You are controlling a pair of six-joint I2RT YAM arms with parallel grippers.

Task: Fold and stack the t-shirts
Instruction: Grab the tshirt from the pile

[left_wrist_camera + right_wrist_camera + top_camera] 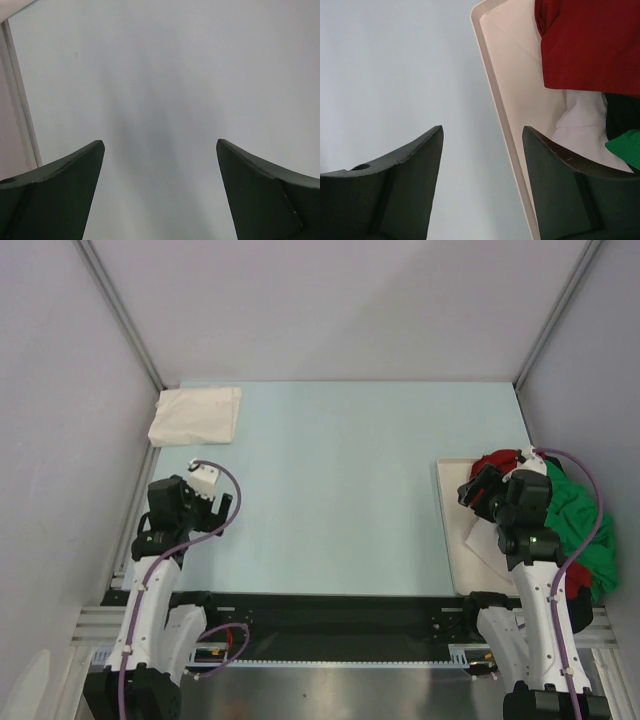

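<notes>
At the near left, the left tool (160,145) is held with its jaws wide apart above the bare bench (165,75); nothing is gripped. At the near right, the right tool (482,129) is likewise spread and empty. It is poised over the left rim of the tray (496,100), with one finger above the bench and the other above the tray floor.

The step in hand is judged to be the fetching of the next tee. It would be done well if the right tool were carried further over the tray and closed on a single garment near an edge or collar. The cloth should be lifted well clear of the rim so that nothing else is dragged out with it.

In the tray a white cloth (580,125) is spread on the floor; whether it is a tee cannot be told. Beside it a dark garment (620,112) is glimpsed. The green tee (580,515) is heaped along the right side and appears to spill over it. The red tee (590,45) is bunched at the far end.

In the far left corner of the bench, the cream-white tee (196,416) is laid folded.
</notes>
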